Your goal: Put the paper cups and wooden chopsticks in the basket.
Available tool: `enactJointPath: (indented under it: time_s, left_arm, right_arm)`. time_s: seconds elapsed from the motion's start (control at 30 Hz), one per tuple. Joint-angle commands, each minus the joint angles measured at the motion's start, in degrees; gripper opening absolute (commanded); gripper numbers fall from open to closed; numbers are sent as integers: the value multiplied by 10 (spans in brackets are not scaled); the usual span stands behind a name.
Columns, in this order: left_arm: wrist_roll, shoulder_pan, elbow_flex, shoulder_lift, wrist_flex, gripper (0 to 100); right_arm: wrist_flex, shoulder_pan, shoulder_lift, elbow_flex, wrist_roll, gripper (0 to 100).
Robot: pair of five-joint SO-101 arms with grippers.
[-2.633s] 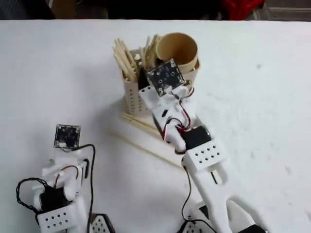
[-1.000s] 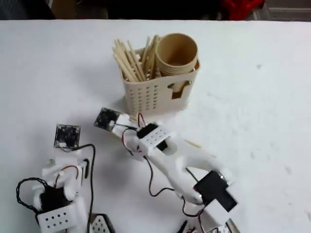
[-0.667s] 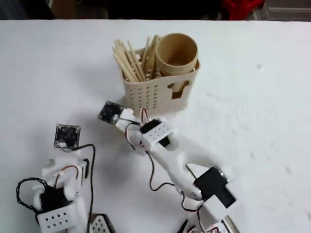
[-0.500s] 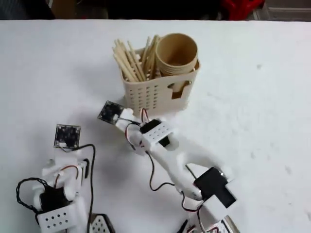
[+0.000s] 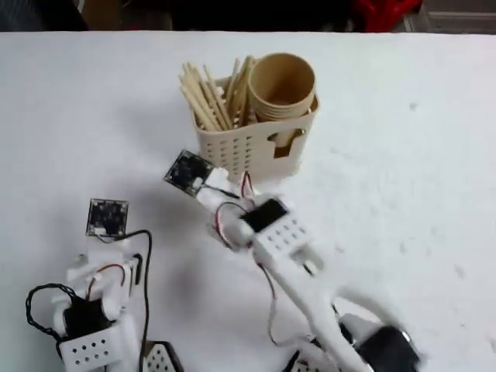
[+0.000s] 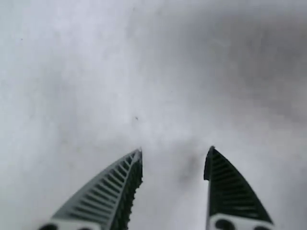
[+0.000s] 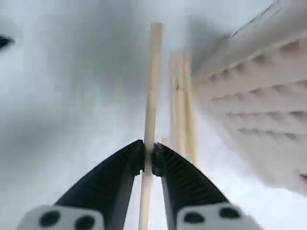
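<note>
in the high view the basket [image 5: 252,151] stands at upper centre of the desk [image 5: 403,155]. a stack of paper cups [image 5: 281,81] fills its right side and a bundle of chopsticks [image 5: 208,94] stands upright in its left side, their tips fanning above the rim. the right arm [image 5: 283,232] stretches from the lower right of the frame up to just below the basket's left front corner, and its wrist covers what lies under it. the left arm [image 5: 97,287] sits folded at the lower left, well apart from the basket.

the right wrist view gives the grip that the high view hides. the right gripper [image 7: 147,158] has its dark ribbed fingers [image 7: 122,170] drawn narrow on a single chopstick [image 7: 153,81], which passes between their tips and runs on past them. just beside it a few more loose chopsticks [image 7: 181,105] lie flat on the desk, side by side along the foot of the basket's slotted wall [image 7: 254,91].

the left wrist view shows the left gripper [image 6: 175,151] with its fingers [image 6: 122,187] spread wide over bare desk, holding nothing.
</note>
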Motion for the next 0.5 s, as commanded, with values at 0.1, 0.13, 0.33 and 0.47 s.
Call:
enactJointPath:
  time_s: [0.1, 0.13, 0.33, 0.47]
  left_arm:
    - [-2, -3, -2, -2, 1, 219]
    - [-2, -3, -2, -2, 1, 219]
    - [-2, -3, -2, -2, 1, 219]
    - [-2, -3, -2, -2, 1, 219]
  right_arm:
    - [9, 9, -237, -66, -8, 15]
    - [13, 17, -245, -98, -10, 15]
    - [-61, 43, -124, -345, -74, 17]
    - [-138, 42, 15, -446, -75, 18]
